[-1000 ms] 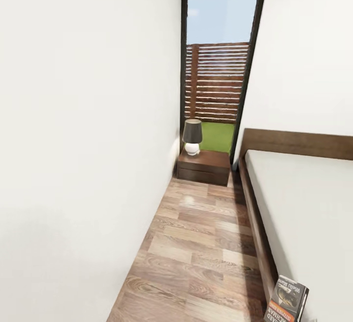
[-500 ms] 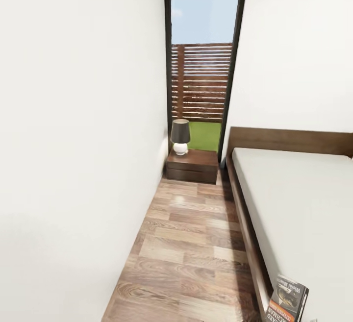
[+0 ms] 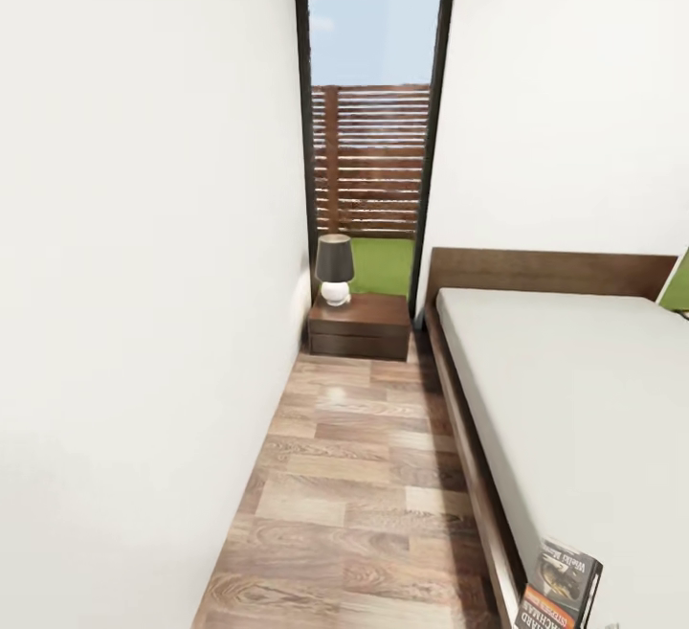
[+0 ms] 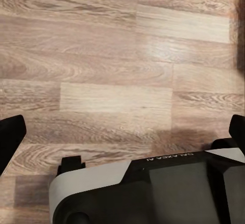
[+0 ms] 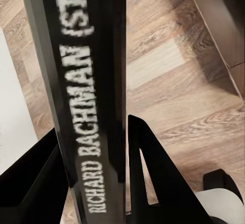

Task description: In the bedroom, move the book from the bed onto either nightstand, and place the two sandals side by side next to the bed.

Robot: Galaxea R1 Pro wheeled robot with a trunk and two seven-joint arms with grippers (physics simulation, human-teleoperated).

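Since a second ago the whole head view has slid leftward across the scene, which reads as the camera swinging right, not the furniture moving: the nightstand, with its dark-shaded lamp, now sits nearer the picture's middle, and more of the bed and its headboard has come into sight. The book holds the same low corner of the head view, so it appears to travel with the robot.

The right wrist view explains why: the right gripper is clamped on the book's spine, one black finger on each side of the "RICHARD BACHMAN" lettering, with the book standing edge-on above the plank floor beside the bed. The left gripper hangs over bare floor with its fingers wide apart and nothing between them.

The nightstand stands well away from the robot, at the far end of the aisle, against the window and just beside the headboard. Risks, as I judge them: the grip is on a thin edge, so a jolt while driving could let the book pivot or slip to the floor; the aisle between the wall and the bed is narrow, so the base may clip the bed frame; and the lamp takes up part of the nightstand's top, so a careless set-down could knock it
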